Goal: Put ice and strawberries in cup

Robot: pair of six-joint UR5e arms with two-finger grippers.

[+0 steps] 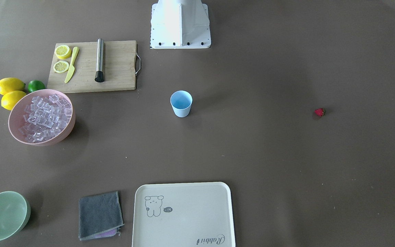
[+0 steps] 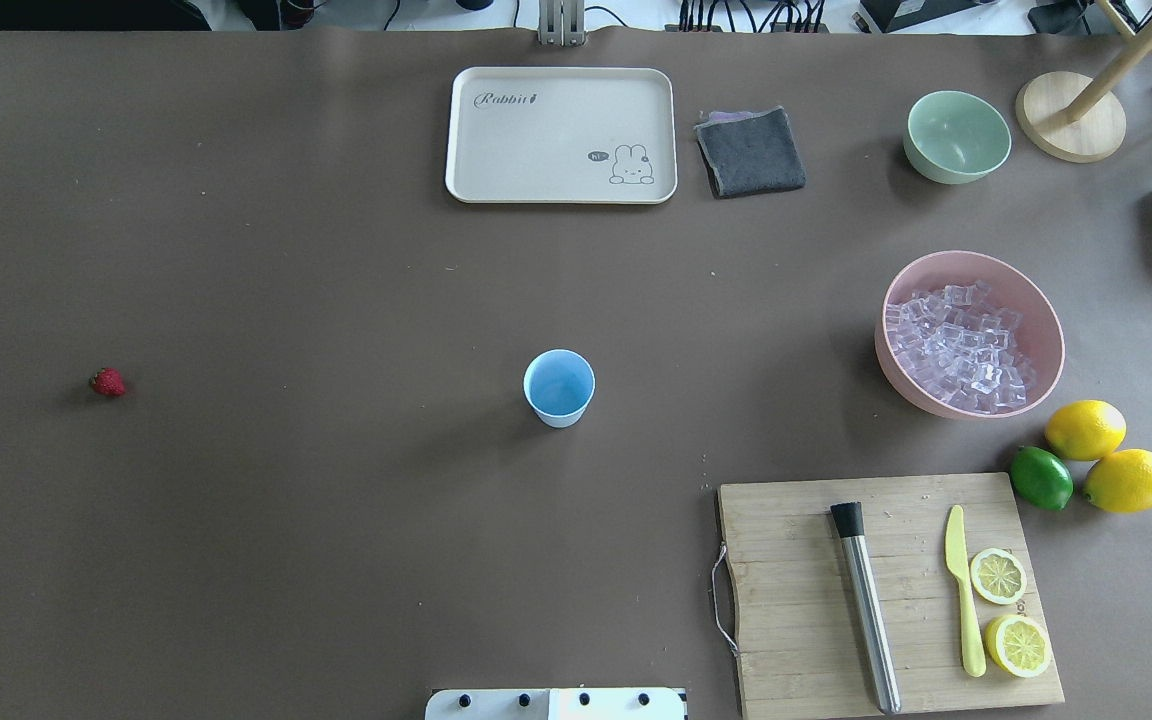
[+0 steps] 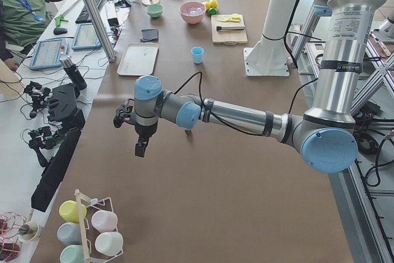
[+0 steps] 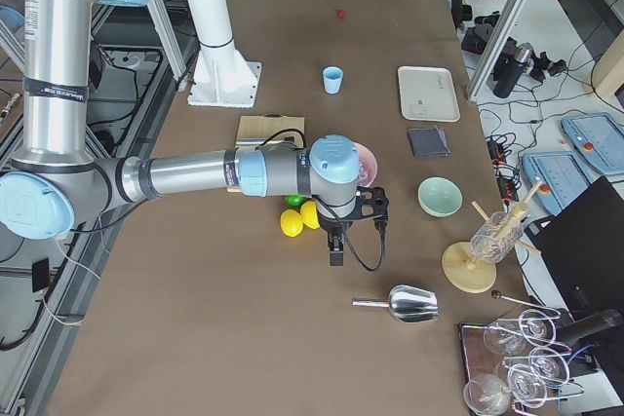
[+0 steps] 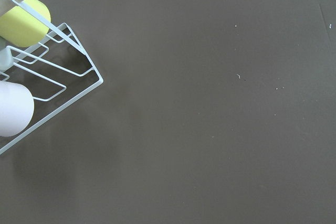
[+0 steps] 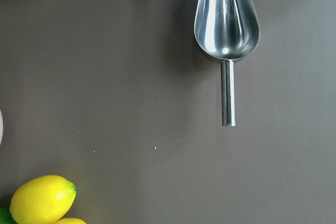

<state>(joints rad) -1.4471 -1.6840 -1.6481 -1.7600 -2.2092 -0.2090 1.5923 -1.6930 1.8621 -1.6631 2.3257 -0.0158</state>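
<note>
The light-blue cup (image 2: 559,387) (image 1: 181,103) stands upright near the table's middle. One small red strawberry (image 2: 107,382) (image 1: 319,112) lies alone on the robot's left side. The ice (image 2: 961,345) (image 1: 45,116) is heaped in a pink bowl (image 2: 1046,330) on the right. My left gripper (image 3: 141,149) hangs over the table's left part, far from the strawberry. Past the lemons at the right end, my right gripper (image 4: 336,256) hangs over the table. Both show only in the side views, so I cannot tell whether they are open or shut.
A metal scoop (image 6: 227,22) (image 4: 409,304) lies below the right wrist. Two lemons (image 2: 1106,455) and a lime (image 2: 1041,478) sit by a cutting board (image 2: 796,560) with knife, muddler and lemon halves. A tray (image 2: 561,135), grey cloth (image 2: 751,150), green bowl (image 2: 956,135) and cup rack (image 5: 47,77) are around.
</note>
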